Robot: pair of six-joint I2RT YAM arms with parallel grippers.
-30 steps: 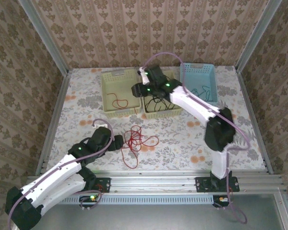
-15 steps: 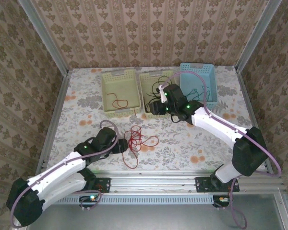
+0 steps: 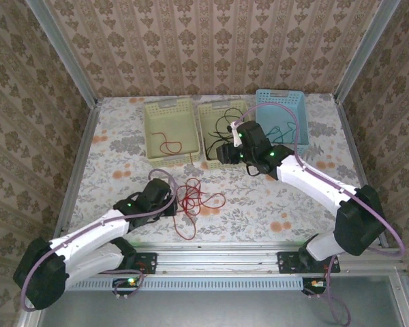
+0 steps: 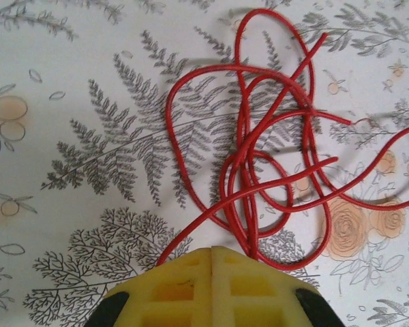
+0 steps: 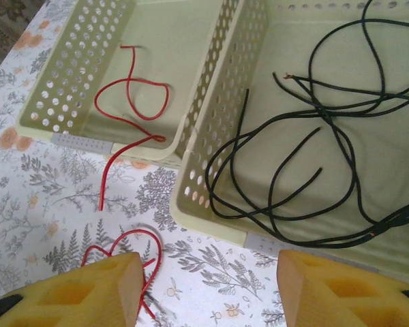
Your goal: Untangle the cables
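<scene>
Our left gripper [image 4: 213, 257] has just snapped its jaws closed on the red cables [image 4: 245, 225], pinching the near strands of the tangle that lies loose on the tabletop [image 4: 68, 82]. Our right gripper [image 5: 208, 272] has swung back and now hangs by the near rim of the middle basket [image 5: 211, 225], jaws apart and empty, with the black cable [image 5: 341, 146] coiled inside. With this hold, we judge the red tangle ready to be drawn apart.

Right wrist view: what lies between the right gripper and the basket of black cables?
In the right wrist view, bare floral tablecloth separates the right gripper from the basket of black cables; a red cable loop lies beside that stretch.
</scene>
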